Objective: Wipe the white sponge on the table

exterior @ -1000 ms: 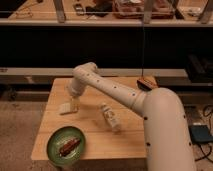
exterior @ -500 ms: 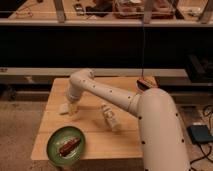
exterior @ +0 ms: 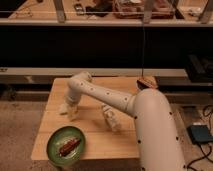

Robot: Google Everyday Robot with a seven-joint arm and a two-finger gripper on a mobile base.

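Observation:
The white sponge lies on the left part of the light-wood table, only partly showing. My gripper is down at the sponge, touching or covering its right side, at the end of the white arm that reaches in from the lower right. The contact itself is hidden by the wrist.
A white labelled bottle lies on its side mid-table, just under the forearm. A green plate holding a brown food item sits at the front left corner. A small brown object rests at the table's far right edge. Dark shelving runs behind.
The arm has bent lower and the gripper has dropped from above the table's left side down onto the sponge. Bottle and plate have not moved.

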